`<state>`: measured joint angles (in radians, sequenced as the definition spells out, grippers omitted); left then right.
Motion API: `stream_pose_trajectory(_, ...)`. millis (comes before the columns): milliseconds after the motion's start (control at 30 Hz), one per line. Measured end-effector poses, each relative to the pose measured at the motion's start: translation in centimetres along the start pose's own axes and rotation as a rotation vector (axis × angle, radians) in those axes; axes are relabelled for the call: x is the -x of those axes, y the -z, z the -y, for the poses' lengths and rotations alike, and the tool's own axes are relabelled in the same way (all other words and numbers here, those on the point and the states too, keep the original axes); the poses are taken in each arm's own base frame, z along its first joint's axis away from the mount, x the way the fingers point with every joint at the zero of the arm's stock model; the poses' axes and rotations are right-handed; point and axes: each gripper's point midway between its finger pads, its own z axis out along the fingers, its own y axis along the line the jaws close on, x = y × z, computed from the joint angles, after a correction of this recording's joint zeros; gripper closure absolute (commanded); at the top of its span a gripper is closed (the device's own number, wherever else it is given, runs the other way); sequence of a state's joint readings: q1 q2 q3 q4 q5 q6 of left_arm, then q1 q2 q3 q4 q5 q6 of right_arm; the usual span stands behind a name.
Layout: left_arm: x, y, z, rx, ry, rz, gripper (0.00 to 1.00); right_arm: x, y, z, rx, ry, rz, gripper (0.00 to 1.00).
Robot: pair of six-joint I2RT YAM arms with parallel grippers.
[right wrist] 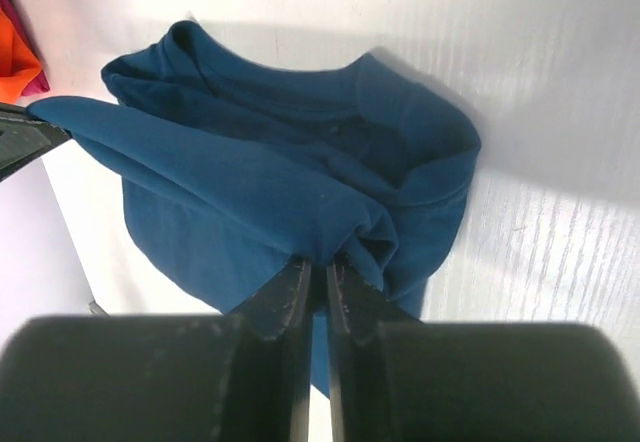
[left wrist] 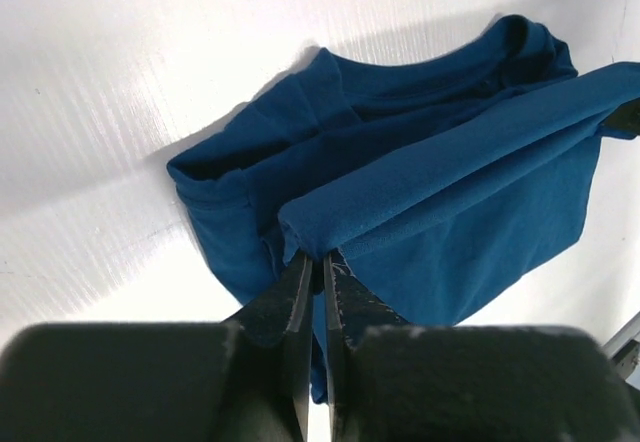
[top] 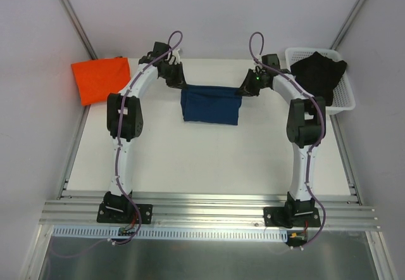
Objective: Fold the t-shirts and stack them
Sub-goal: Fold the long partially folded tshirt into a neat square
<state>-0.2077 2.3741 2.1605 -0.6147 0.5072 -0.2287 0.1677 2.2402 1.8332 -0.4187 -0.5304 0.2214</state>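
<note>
Nothing legible is showing in any view: no text, label, brand, number or sign. The navy t-shirt is presenting only plain blue cloth to all three cameras.

Centre frame, the blue shirt reads deep navy, one solid colour. Upper left, the orange shirt glows bright and plain. Upper right, a white basket carries black cloth. The table is white, and the arms are white with black joints.
</note>
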Motion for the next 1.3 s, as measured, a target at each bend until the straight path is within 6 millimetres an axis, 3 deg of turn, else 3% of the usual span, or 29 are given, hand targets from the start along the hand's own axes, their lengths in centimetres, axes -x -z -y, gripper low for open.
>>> stream_pose_trajectory(67,0.2,-0.1,-0.1,0.002,-0.002,0.006,0.73,0.1,-0.1,0.2,-0.007,0.001,0.004,0.73)
stream_pose_trajectory(100,0.4,-0.2,-0.3,0.013,-0.006,0.013,0.53,0.3,-0.2,0.4,-0.018,0.004,0.010,0.68)
stream_pose_trajectory(167,0.9,-0.1,-0.8,0.031,-0.002,0.029,0.42,1.0,-0.3,0.9,-0.040,0.015,0.030,0.55)
stream_pose_trajectory(200,1.0,-0.1,-1.0,0.042,0.001,0.034,0.34,1.3,-0.4,1.1,-0.047,0.018,0.039,0.53)
stream_pose_trajectory(300,1.5,0.2,-1.7,0.069,0.000,0.051,0.35,2.2,-0.1,1.2,-0.062,0.031,0.064,0.48)
stream_pose_trajectory(433,1.6,1.1,-1.6,0.066,0.006,0.060,0.44,2.8,0.5,0.9,-0.070,0.040,0.085,0.48)
stream_pose_trajectory(567,1.6,3.2,1.0,0.019,0.004,0.070,0.58,2.5,1.9,-0.4,-0.065,0.053,0.095,0.48)
stream_pose_trajectory(700,1.9,4.8,4.6,-0.057,-0.026,0.089,0.63,2.1,3.1,-3.4,-0.031,0.091,0.109,0.48)
stream_pose_trajectory(800,1.6,4.6,6.1,-0.100,-0.037,0.080,0.63,1.3,3.2,-5.7,-0.002,0.122,0.105,0.48)
stream_pose_trajectory(967,0.5,3.4,6.9,-0.139,-0.026,0.036,0.63,-0.4,2.1,-7.5,0.017,0.141,0.072,0.48)
stream_pose_trajectory(1100,-0.3,2.1,6.2,-0.143,-0.003,0.003,0.63,-0.4,0.7,-7.2,0.016,0.134,0.057,0.48)
stream_pose_trajectory(1300,-1.9,-0.3,4.8,-0.146,0.037,-0.056,0.64,-1.0,-2.7,-3.8,-0.028,0.080,0.009,0.48)
